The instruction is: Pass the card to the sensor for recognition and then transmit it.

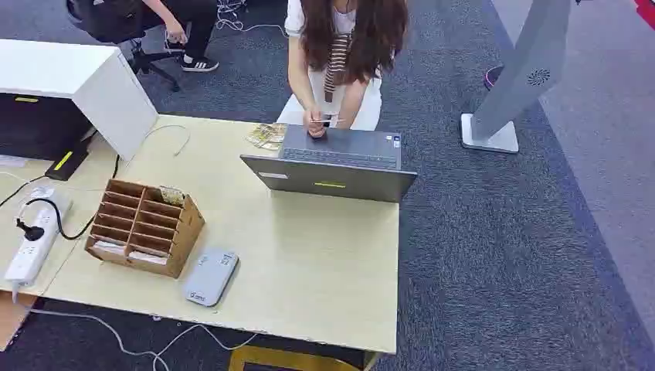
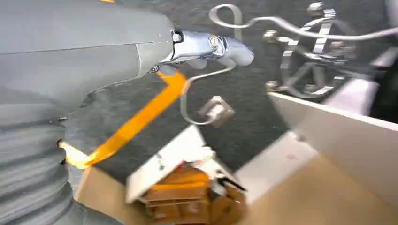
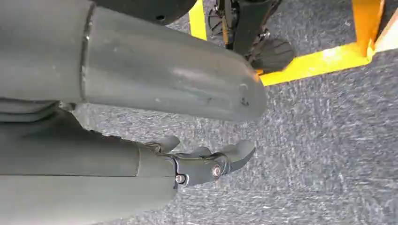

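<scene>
Carpet [image 2: 253, 93] blurred; left hand [image 2: 206, 47] perhaps empty.

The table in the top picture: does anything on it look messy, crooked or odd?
Mostly tidy. The grey card reader lies at a slant near the front edge of the table, and the wooden card holder sits turned at an angle. Nothing looks spilled or broken.

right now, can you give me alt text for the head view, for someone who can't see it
A person stands at the far side of a light wooden table, holding a small card above an open grey laptop. Nearer the camera sit a brown compartment organizer and, beside it, a flat grey card sensor; a white power strip lies at the left.
</scene>
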You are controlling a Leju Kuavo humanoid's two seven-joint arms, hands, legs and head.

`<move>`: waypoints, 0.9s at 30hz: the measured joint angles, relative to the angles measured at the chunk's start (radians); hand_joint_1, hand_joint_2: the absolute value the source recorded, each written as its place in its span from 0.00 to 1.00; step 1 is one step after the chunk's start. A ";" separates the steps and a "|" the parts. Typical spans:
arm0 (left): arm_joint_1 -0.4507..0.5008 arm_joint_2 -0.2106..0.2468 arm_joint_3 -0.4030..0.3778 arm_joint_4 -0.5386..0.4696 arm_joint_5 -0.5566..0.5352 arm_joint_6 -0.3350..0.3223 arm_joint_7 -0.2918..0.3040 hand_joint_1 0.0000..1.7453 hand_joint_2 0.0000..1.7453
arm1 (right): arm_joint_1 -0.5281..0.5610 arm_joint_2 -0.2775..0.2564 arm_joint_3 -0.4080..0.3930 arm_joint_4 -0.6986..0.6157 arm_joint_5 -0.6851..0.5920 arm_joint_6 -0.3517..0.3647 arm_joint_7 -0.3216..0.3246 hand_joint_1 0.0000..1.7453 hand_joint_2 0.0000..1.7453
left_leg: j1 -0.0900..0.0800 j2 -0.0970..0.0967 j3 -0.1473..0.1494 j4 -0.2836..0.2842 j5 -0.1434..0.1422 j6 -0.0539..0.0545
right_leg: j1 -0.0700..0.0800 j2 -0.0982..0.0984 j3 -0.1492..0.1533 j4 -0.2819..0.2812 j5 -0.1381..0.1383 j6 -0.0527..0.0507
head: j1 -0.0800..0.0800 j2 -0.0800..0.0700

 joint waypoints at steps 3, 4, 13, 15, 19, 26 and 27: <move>0.034 -0.012 -0.032 -0.102 0.032 0.009 -0.015 0.00 1.00 | -0.002 0.003 -0.008 0.003 0.010 -0.014 0.015 0.00 0.00 | 0.000 0.000 0.000 0.000 0.000 0.000 | 0.000 0.000 0.000 0.000 0.000 0.000 | 0.000 0.000; 0.045 -0.017 -0.046 -0.139 0.041 0.011 -0.021 0.00 1.00 | -0.003 0.004 -0.010 0.005 0.013 -0.019 0.019 0.00 1.00 | 0.000 0.000 0.000 0.000 0.000 0.000 | 0.000 0.000 0.000 0.000 0.000 0.000 | 0.000 0.000; 0.134 -0.047 -0.171 -0.447 0.083 0.031 -0.092 0.00 1.00 | -0.008 0.017 -0.026 0.010 0.048 -0.052 0.056 0.00 1.00 | 0.000 0.000 0.000 0.000 0.000 0.000 | 0.000 0.000 0.000 0.000 0.000 0.000 | -0.001 0.000; 0.148 -0.052 -0.200 -0.517 0.077 0.034 -0.112 0.00 1.00 | -0.010 0.018 -0.027 0.012 0.063 -0.055 0.065 0.00 1.00 | 0.000 0.000 0.000 0.000 0.000 0.000 | 0.000 0.000 0.000 0.000 0.000 0.000 | 0.000 0.000; 0.156 -0.043 -0.266 -0.618 0.008 0.064 -0.143 0.00 1.00 | -0.012 0.021 -0.028 0.015 0.087 -0.064 0.080 0.00 1.00 | 0.000 0.000 0.001 0.000 0.000 0.000 | 0.000 0.000 0.000 0.000 0.000 0.000 | 0.000 0.000; 0.123 0.026 -0.382 -0.688 -0.183 0.159 -0.127 0.00 1.00 | -0.017 0.021 -0.028 0.017 0.132 -0.063 0.101 0.00 1.00 | 0.000 0.000 0.001 0.000 0.000 0.000 | 0.000 0.000 0.000 0.000 0.000 0.000 | 0.000 0.000; 0.114 0.037 -0.400 -0.692 -0.215 0.173 -0.118 0.00 1.00 | -0.018 0.021 -0.028 0.017 0.137 -0.063 0.106 0.00 1.00 | 0.000 0.000 0.001 0.000 0.000 0.000 | 0.000 0.000 0.000 0.000 0.000 0.000 | 0.000 0.000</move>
